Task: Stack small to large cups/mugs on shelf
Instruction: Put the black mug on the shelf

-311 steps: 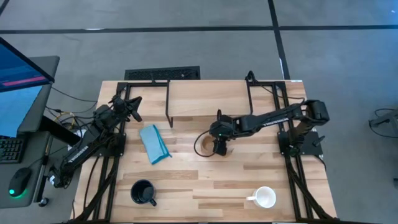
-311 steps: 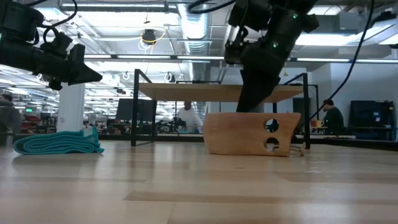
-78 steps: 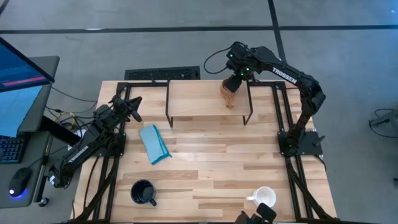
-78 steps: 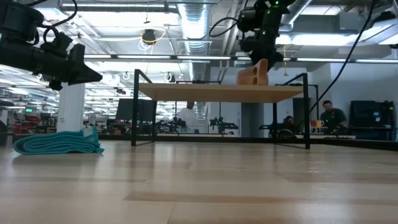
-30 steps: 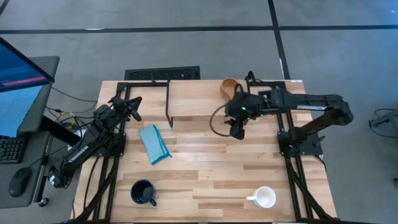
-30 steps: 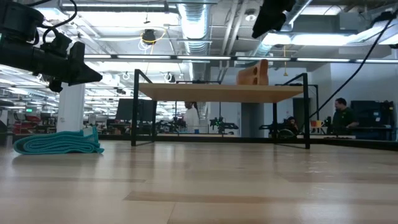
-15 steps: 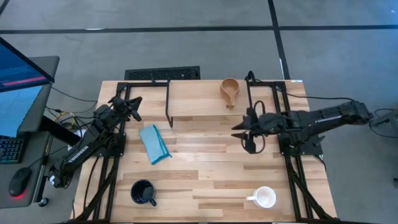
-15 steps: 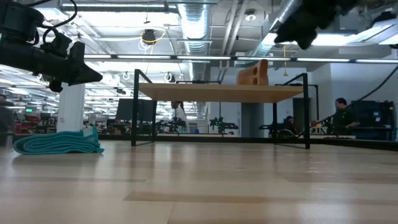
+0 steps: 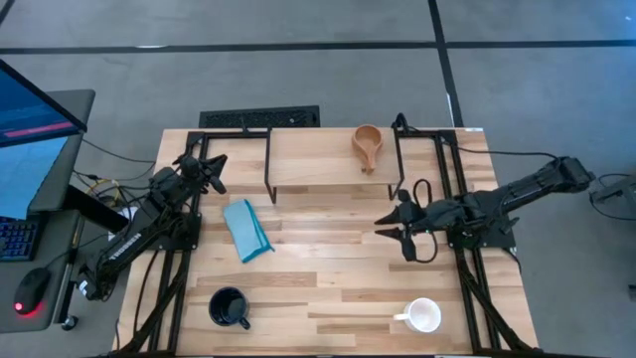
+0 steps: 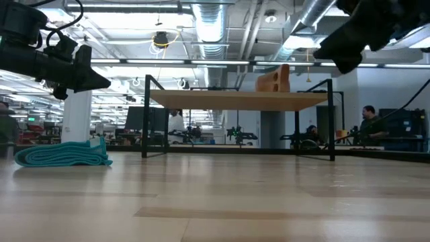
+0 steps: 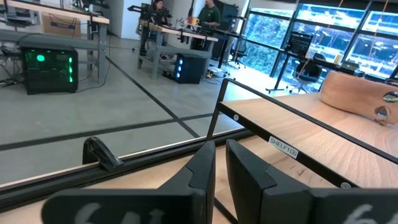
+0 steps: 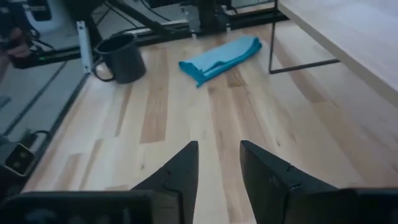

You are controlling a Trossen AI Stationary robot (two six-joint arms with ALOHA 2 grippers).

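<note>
The right gripper is being drawn back from the shelf, jaws parted and empty, the wooden cup left there. The black mug should be approached squarely at the rim.

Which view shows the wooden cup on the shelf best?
The high view: the whole wooden cup sits near the shelf right end. Low view shows it side-on; left wrist view shows part of it; right wrist view misses it.
</note>
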